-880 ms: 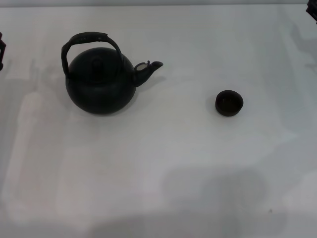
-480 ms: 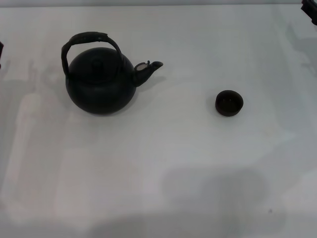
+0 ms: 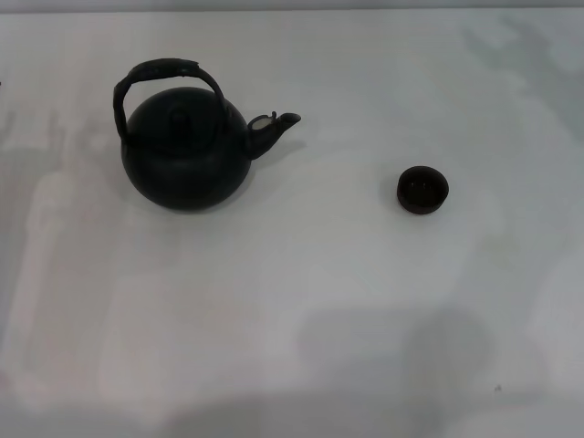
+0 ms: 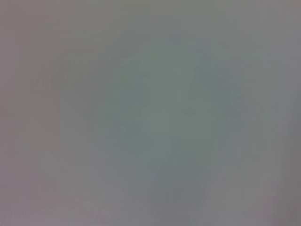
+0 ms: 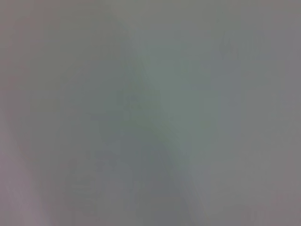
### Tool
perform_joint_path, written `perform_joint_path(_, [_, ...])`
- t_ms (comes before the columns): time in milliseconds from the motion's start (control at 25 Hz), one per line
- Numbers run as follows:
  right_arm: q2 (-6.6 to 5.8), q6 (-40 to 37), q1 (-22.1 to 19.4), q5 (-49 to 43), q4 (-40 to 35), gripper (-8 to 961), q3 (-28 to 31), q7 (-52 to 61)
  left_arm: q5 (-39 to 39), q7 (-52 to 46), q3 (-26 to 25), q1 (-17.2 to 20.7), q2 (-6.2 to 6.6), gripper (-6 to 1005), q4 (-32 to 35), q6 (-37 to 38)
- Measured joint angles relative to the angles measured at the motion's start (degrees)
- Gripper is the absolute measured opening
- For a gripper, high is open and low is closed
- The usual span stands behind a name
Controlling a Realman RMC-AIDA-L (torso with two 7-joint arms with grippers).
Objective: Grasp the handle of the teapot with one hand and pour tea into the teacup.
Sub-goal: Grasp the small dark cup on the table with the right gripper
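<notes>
Both of my arms have gone out of the head view since the earlier frames, where dark parts of them showed at the far left and far right edges; now neither is visible. How open my fingers are I cannot tell, because both wrist views show only a plain grey blur and no fingers.

The teapot (image 3: 185,155) stands upright on the white worktop (image 3: 301,319), on my left side, with its spout turned toward the right. The handle (image 3: 164,71) arches over the lid, free and untouched. The teacup (image 3: 422,190) stands well apart to the right, on the spout's side, and looks empty.

I judge nothing of the task is begun. The risk comes later: the hoop handle may swing in a loose grip, so the pot could tilt suddenly. The cup is small, so tea may easily miss it.
</notes>
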Motion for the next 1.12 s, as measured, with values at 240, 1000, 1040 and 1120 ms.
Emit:
perform_joint_path(240, [-3.46, 10.33, 0.41, -30.35, -18.48, 856, 0.11, 22.48, -0.06, 0.0, 0.0, 0.39, -0.03, 592, 0.05, 0.01])
perform_joint_path(1000, [7.39, 31.11, 13.02, -86.83, -38.21, 855, -15.43, 56.62, -0.31, -0.03, -0.09, 0.02, -0.07, 592, 0.33, 0.29])
perform_joint_path(1040, [7.39, 31.11, 13.02, -86.83, -38.21, 855, -15.43, 56.62, -0.31, -0.03, -0.09, 0.02, -0.07, 592, 0.33, 0.29])
perform_joint_path(1120, [7.46, 30.1, 13.75, -86.8, -36.4, 855, -17.63, 57.04, -0.36, -0.03, -0.09, -0.01, -0.06, 592, 0.38, 0.28])
